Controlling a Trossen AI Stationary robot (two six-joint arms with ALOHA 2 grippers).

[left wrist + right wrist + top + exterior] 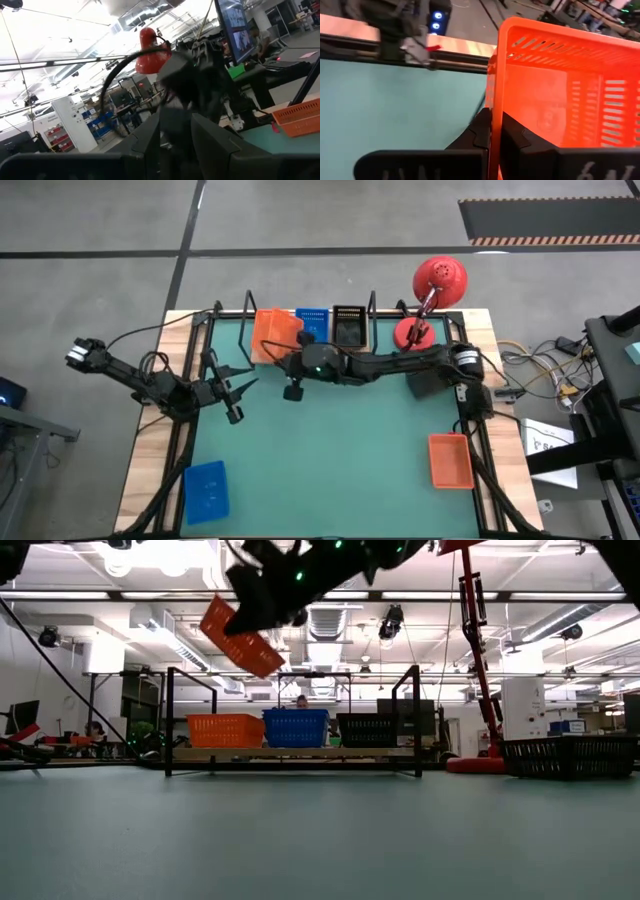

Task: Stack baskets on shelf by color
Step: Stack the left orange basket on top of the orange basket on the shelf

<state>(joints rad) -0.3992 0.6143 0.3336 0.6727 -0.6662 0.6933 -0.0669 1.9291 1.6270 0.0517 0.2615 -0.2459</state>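
My right gripper (293,343) reaches across to the far left and is shut on an orange basket (272,333). In the low view that basket (240,637) hangs tilted in the air above the shelf (290,753). On the shelf board stand an orange basket (225,730), a blue one (295,728) and a black one (368,729), side by side. My left gripper (236,394) is open and empty over the mat at the left. Loose baskets lie on the mat: a blue one (207,489), an orange one (450,460) and a black one (570,755). My right gripper pinches one side wall of the orange basket at its rim (493,102), one finger (481,131) outside and one finger (516,136) inside the basket. The basket is lifted clear, tilted, above the shelf's orange basket.
A red desk lamp (432,300) stands at the far right next to the shelf. The shelf's black wire uprights (410,690) rise at its ends. The green mat (340,460) is open in the middle. Wooden table edges and cables run along both sides.
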